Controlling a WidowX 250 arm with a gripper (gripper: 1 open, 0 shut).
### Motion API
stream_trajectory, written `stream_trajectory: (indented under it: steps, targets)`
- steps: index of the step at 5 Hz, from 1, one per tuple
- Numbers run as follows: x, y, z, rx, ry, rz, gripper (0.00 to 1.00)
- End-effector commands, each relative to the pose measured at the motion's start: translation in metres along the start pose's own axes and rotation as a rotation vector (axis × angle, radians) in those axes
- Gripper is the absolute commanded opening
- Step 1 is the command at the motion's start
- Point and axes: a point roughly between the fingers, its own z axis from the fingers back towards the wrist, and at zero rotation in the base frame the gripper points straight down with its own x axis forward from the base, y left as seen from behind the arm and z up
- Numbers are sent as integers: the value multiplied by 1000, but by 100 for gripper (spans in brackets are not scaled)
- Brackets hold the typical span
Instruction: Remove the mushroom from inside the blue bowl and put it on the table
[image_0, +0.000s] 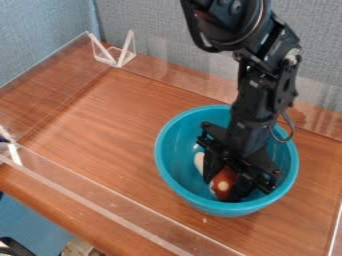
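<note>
The blue bowl (182, 170) sits on the wood-grain table (94, 115) at the front right. My black gripper (229, 180) reaches straight down into it from the arm above. Its fingers are shut on the mushroom (225, 182), whose reddish-brown cap shows between them near the bowl's bottom. A bit of cream-white (202, 160) shows just left of the fingers; I cannot tell whether it is the stem.
Low clear acrylic walls (80, 195) edge the table at the front and left. A small clear triangular stand (114, 48) sits at the back left corner. Bare wood stretches left of the bowl.
</note>
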Motion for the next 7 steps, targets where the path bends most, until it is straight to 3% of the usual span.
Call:
stream_trajectory:
  steps: [1,6,7]
  targets:
    - [1,11,12,5,-32,32,0]
    - [-3,16,29,15,-45,51,0]
    - [-6,19,42,8,-67,62,0]
